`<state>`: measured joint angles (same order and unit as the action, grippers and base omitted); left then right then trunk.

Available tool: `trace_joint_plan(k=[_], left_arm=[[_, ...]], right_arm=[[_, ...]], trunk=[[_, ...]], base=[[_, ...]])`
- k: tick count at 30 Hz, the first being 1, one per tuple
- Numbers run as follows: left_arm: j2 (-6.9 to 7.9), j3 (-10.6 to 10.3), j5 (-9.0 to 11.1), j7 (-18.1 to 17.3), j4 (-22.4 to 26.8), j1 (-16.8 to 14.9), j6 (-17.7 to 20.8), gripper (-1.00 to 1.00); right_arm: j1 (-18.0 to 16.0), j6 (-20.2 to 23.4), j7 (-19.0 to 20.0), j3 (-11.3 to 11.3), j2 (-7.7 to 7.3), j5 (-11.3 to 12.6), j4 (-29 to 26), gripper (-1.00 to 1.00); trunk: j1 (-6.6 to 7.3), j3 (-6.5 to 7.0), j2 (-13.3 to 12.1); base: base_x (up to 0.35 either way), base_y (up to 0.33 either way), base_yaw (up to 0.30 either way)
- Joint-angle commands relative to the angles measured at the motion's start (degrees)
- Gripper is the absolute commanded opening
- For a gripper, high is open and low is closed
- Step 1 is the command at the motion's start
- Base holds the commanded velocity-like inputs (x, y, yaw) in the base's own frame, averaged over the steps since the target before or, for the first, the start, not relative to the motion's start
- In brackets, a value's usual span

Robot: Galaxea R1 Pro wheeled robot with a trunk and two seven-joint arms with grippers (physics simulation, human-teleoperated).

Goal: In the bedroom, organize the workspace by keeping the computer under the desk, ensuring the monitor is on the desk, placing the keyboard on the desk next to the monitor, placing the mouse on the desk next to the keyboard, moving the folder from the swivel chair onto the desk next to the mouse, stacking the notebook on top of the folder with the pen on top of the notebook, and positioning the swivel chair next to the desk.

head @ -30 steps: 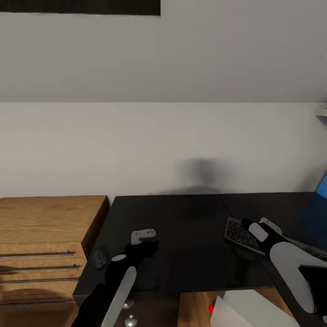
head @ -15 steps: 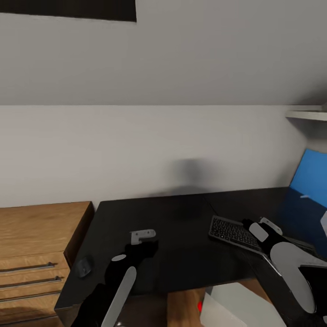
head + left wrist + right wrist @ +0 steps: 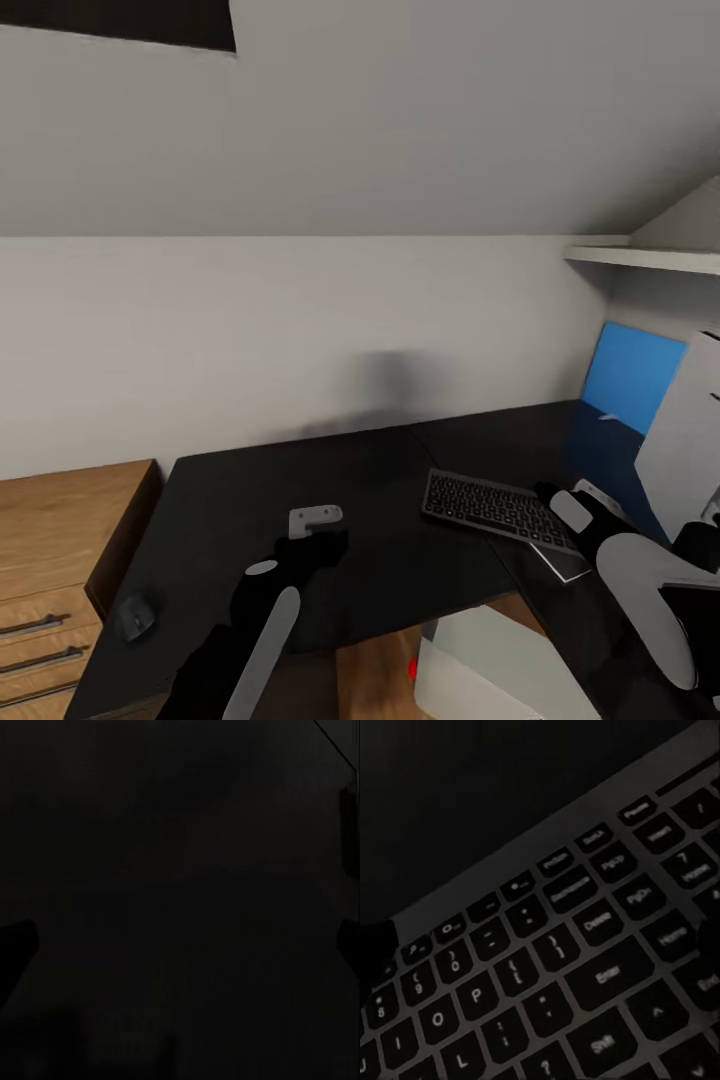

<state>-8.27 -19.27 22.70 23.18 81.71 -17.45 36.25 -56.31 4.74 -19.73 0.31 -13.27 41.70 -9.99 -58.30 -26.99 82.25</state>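
desk: black L-shaped top (image 3: 330, 500), wood drawer unit (image 3: 60, 540) at its left end.
keyboard: on the desk (image 3: 490, 505), angled, its right end hidden behind the right arm. Long axis runs from the desk's middle toward the right wing, slanting nearer to the robot as it goes.
right claw: (image 3: 572, 497) at the keyboard's right end; wrist cam looks close onto the keys (image 3: 585, 967) around Enter/Shift. It's open above that end, not carrying it.
left claw: (image 3: 316, 522) over bare desk, well left of the keyboard; wrist cam shows just dark desktop (image 3: 180, 900). Cannot tell whether it's parted or closed.
mouse: far left near the desk's front edge (image 3: 135, 615), well apart from the keyboard and both claws; left arm is the nearer one.
monitor: grey-white back (image 3: 685, 440) at the right edge, on the right wing, blue panel (image 3: 630, 375) behind it.
computer: light box with a red dot (image 3: 490, 665) below the desk's front edge.
key relation: monitor lies right of and beyond the keyboard, roughly along its long axis. My read: the right arm will shift it that way to sit beside the monitor.
risk: one-end hold would let the keyboard pivot.
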Motion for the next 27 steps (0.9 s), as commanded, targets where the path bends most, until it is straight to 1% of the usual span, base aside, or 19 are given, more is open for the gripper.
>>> trace_joint_plan(k=[1, 13, 27], left_arm=[[0.01, -0.06, 0.63, 0.55, 0.05, -0.04, 0.13, 1.0], [0.01, -0.06, 0.68, 0.55, 0.06, -0.04, 0.12, 1.0], [0.01, -0.06, 0.68, 0.55, 0.1, -0.04, 0.13, 1.0]], right_arm=[[0.02, 0.44, -0.31, 0.04, 0.01, -0.04, -0.14, 1.0], [0.01, 0.44, -0.31, 0.04, 0.08, -0.03, -0.12, 1.0], [0.0, 0.44, -0.31, 0.04, 0.12, 0.01, -0.03, 1.0]], trunk=[[0.0, -0.05, 0.04], [0.0, -0.11, 0.04], [0.0, -1.23, 0.04]], base=[[0.0, 0.0, -0.129], [0.0, 0.0, -0.04], [0.0, 0.0, -0.001]])
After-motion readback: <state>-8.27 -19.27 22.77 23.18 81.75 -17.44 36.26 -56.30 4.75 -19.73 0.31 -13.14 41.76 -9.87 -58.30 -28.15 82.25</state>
